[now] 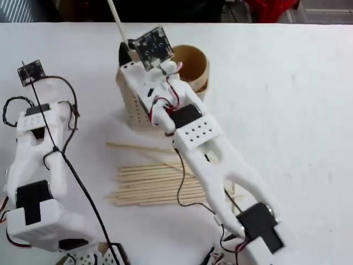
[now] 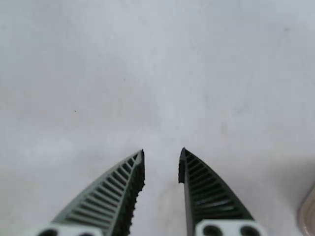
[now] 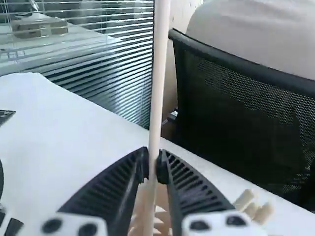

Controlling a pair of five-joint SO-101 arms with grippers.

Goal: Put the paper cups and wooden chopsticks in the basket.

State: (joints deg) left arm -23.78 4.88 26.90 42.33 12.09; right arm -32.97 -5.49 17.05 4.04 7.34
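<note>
The wooden chopstick is a pale, smooth, thin stick, judged light, stiff and apt to pivot or slip, so a hold nearer its middle would suit better than one near an end. It stands near upright over the perforated cream basket, pinched toward its lower end by the right gripper, jaws closed on it. The other chopsticks lie in a loose flat bundle on the white table near the basket, a brown paper cup sits just beside it, and the left gripper holds nothing, jaws parted above bare table.
</note>
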